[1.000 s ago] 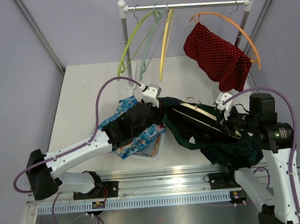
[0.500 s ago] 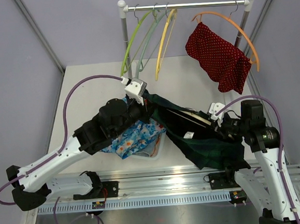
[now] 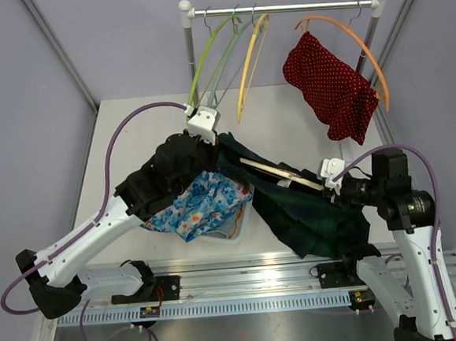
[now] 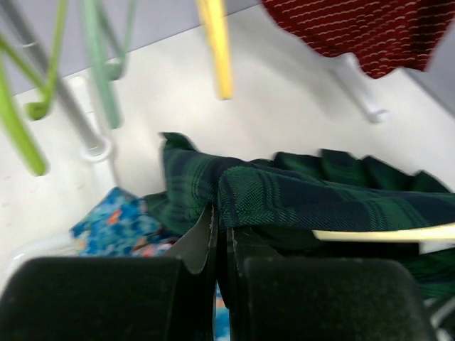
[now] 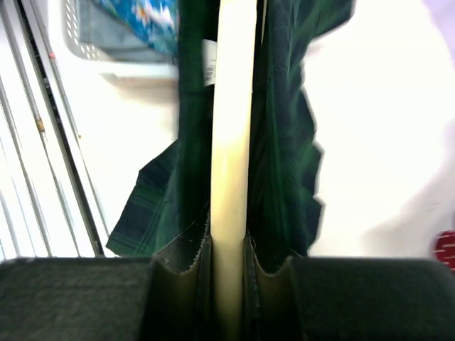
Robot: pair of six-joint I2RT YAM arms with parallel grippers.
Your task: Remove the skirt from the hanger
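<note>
A dark green plaid skirt (image 3: 314,215) is held up between my grippers above the middle of the table, with a cream hanger (image 3: 279,172) running through it. My left gripper (image 3: 213,149) is shut on the skirt's upper left edge; in the left wrist view the plaid cloth (image 4: 306,199) is pinched between the closed jaws of that gripper (image 4: 222,217), and the hanger's bar (image 4: 384,232) pokes out on the right. My right gripper (image 3: 334,187) is shut on the hanger's near end. In the right wrist view the cream bar (image 5: 231,142) sits clamped in the right gripper (image 5: 229,245), with skirt folds (image 5: 281,142) on both sides.
A clothes rail (image 3: 278,9) at the back holds a green hanger (image 3: 204,66), a pale green one (image 3: 221,60), a yellow one (image 3: 250,66) and an orange one (image 3: 360,45) with a red dotted garment (image 3: 332,87). A white basket (image 3: 217,234) holds blue floral cloth (image 3: 203,204).
My left arm rose and drew the skirt's edge back and to the left, baring more of the cream hanger. The right gripper kept its hold and shifted slightly.
</note>
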